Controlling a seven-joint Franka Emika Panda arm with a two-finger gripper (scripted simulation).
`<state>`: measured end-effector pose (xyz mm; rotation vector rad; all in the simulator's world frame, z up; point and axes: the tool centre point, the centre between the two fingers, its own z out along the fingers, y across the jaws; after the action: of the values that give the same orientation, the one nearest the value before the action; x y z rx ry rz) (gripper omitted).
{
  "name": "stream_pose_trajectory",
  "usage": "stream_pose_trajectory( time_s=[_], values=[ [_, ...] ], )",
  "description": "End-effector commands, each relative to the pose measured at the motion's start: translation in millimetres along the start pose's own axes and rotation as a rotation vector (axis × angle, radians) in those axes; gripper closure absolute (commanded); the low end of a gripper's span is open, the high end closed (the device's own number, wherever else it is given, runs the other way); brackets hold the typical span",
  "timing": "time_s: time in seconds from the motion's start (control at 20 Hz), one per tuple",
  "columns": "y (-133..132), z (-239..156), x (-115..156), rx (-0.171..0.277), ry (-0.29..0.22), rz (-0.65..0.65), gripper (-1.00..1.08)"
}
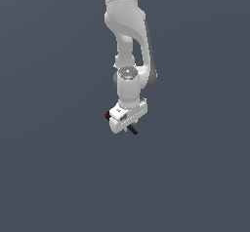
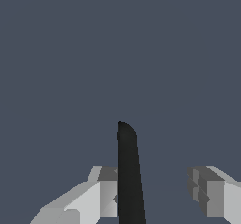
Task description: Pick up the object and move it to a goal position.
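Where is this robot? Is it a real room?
Probably not: it looks like a computer simulation. The floor is flat, plain grey-blue with no walls or furniture, and the white robot arm and thin black object look simply drawn.

One arm point(image 1: 128, 41), one tool point(image 1: 125, 122) — one black object point(image 2: 129, 176)

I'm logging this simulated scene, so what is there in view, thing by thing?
Object: one, thin and black with a tiny red spot at one end, poking out from under the claw in the exterior view; between the fingers in the wrist view.
Floor: one, flat dark blue-grey, fills the background.
Arm: one, white, reaching down from the top of the exterior view.
Claw: one, white, fingers apart, one close against the object, the other clear of it.
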<state>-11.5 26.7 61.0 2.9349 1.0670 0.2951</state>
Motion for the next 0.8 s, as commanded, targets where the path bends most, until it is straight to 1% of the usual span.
stream_pose_trajectory(
  time_s=[0.0,0.35,0.75],
  values=[
    [-5,4,2,-0.003,0.023,-0.052,-0.20],
    [-12,11,4,-0.008,0.059,-0.128,-0.20],
    [-13,15,4,-0.008,0.060,-0.131,-0.20]
  ],
)
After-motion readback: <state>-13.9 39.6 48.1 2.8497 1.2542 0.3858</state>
